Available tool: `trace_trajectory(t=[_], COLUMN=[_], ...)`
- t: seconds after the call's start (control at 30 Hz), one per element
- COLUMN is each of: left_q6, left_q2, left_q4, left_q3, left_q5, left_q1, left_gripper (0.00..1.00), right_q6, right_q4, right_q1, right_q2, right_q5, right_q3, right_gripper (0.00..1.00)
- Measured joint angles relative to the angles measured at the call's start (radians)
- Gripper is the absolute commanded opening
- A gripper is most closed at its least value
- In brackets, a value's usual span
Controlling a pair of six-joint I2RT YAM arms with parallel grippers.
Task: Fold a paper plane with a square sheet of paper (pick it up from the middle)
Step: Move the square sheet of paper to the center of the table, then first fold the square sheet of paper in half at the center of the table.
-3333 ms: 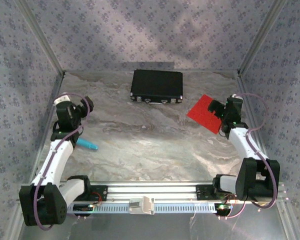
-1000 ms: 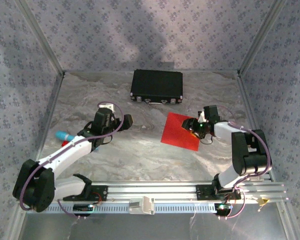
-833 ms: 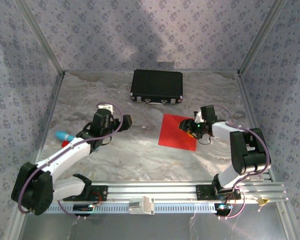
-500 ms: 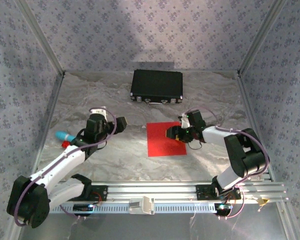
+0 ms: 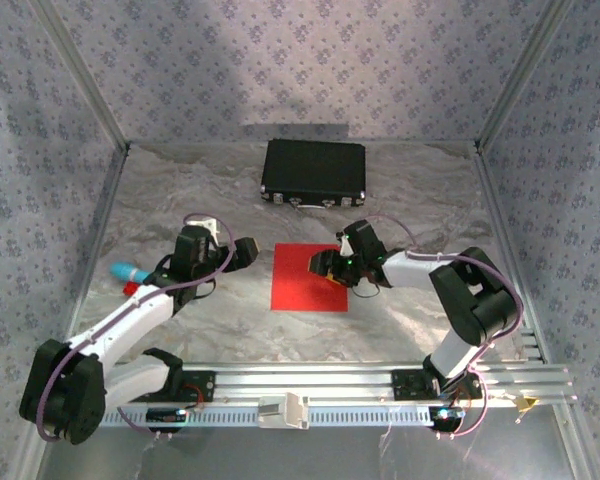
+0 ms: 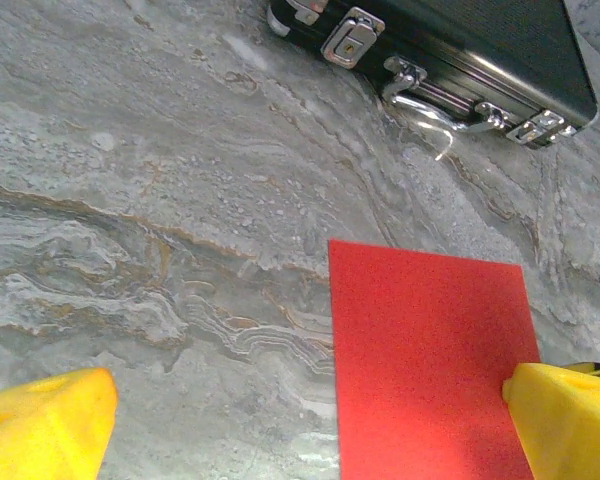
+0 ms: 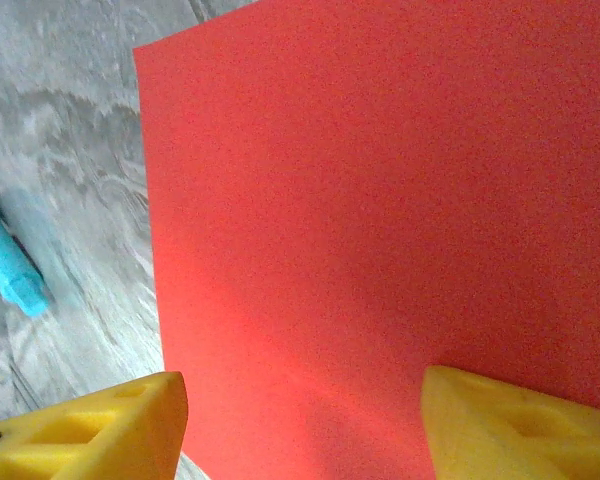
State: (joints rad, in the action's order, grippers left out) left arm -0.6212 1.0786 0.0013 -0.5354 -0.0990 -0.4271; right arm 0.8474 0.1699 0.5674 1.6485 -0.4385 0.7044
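Observation:
The square sheet of paper is bright red and lies flat in the middle of the table. My right gripper hovers low over its right part, open, with both yellow fingers standing apart above the red paper. My left gripper is open wide just left of the sheet, pointing at it. In the left wrist view the paper lies ahead between the fingertips, toward the right one. The paper plane is out of view.
A black case with metal latches lies at the back of the table. A small turquoise object lies at the left, also seen past the sheet's edge. Patterned walls enclose the table on three sides.
My right gripper has swept left from the right side to the middle, and the red sheet has slid along under it. The left gripper has moved well to the right and down, toward the sheet.

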Motion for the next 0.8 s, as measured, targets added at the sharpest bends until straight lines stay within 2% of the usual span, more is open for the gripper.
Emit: trace_trajectory(t=[0.13, 0.33, 0.57, 0.8], left_q6=[-0.002, 0.016, 0.053, 0.060], left_q2=[0.034, 0.125, 0.330, 0.616], left_q4=[0.000, -0.031, -0.174, -0.372], left_q3=[0.000, -0.056, -0.283, -0.545], left_q5=[-0.033, -0.079, -0.066, 0.013], left_q1=[0.000, -0.016, -0.121, -0.272], left_gripper=[0.96, 0.87, 0.76, 0.76], right_q6=[0.081, 0.087, 0.072, 0.077], right_q4=[0.083, 0.035, -0.058, -0.173], right_q1=[0.035, 0.043, -0.002, -0.080], right_q2=[-0.005, -0.063, -0.262, -0.419], right_q5=[0.017, 0.054, 0.201, 0.332], right_q3=[-0.026, -0.028, -0.069, -0.174], right_gripper=[0.68, 0.72, 0.75, 0.79])
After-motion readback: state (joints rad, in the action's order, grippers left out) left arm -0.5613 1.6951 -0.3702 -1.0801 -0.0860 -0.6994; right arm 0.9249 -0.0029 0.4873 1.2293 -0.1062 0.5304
